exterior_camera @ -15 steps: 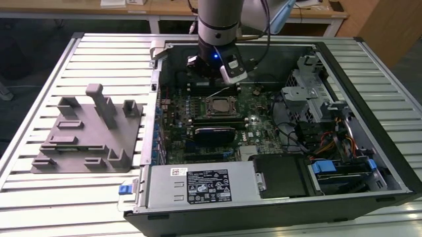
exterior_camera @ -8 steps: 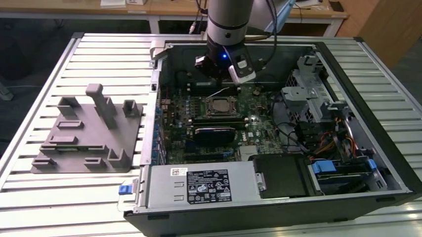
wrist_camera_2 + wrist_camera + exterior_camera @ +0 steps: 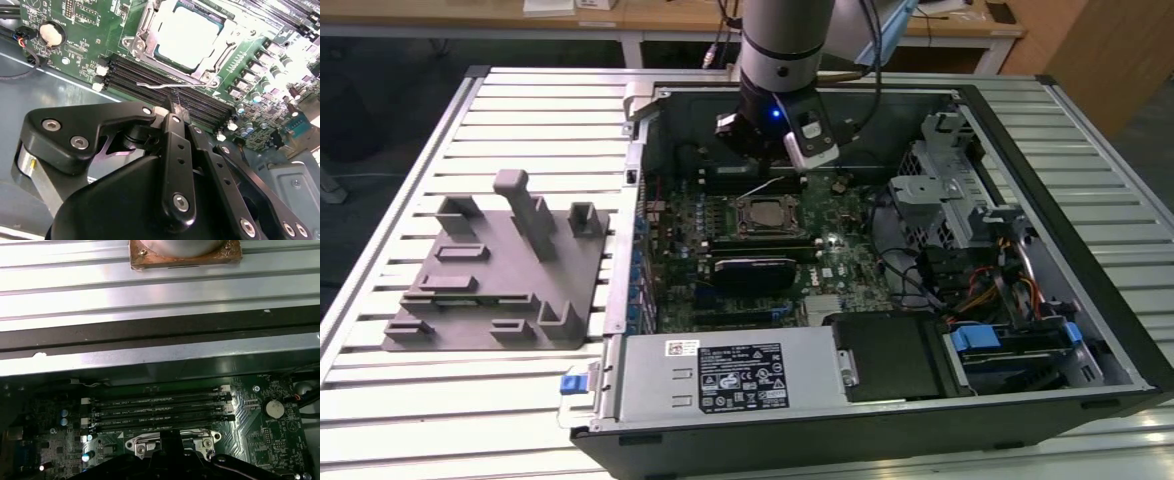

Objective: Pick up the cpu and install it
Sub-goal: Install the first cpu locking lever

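Hand (image 3: 172,112) fingertips visible past own linkage; cpu (image 3: 187,35) cut by frame edge, second wrist view.

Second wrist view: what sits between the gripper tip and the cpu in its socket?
In the second wrist view, black memory slots and a thin metal socket lever cross the green board between the gripper and the cpu.

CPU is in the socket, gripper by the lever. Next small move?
Probably ease the gripper onto the thin metal lever and press it: the cpu already lies in the socket, and the lever juts free just ahead of the gripper.
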`<state>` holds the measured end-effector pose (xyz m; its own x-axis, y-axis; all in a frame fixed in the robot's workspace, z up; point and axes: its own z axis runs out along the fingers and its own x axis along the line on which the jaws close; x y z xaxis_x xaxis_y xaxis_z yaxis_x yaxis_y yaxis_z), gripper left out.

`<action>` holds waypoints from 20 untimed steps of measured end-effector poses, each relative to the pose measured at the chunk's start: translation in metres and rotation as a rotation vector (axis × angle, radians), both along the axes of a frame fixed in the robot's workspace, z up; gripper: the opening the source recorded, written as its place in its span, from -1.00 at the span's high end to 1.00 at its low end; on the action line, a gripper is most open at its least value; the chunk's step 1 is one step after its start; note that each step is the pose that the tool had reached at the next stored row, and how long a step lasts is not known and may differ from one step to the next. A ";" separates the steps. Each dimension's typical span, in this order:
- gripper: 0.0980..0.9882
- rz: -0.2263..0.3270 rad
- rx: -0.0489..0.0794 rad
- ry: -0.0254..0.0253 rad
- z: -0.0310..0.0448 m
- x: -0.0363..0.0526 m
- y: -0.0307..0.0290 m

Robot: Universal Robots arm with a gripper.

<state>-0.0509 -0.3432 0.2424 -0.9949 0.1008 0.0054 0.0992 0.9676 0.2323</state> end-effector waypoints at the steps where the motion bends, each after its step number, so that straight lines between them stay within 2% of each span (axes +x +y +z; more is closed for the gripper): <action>1: 0.98 0.000 0.000 -0.0024 -0.0005 0.0000 0.0000; 4: 0.98 0.000 -0.001 -0.0156 -0.0027 -0.0001 -0.0001; 11: 0.98 0.000 -0.008 -0.0581 -0.0080 -0.0008 -0.0001; 20: 0.98 0.000 -0.013 -0.1091 -0.0149 -0.0013 -0.0001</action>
<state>-0.0523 -0.3433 0.2275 -0.9895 0.1002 -0.1043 0.0742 0.9706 0.2291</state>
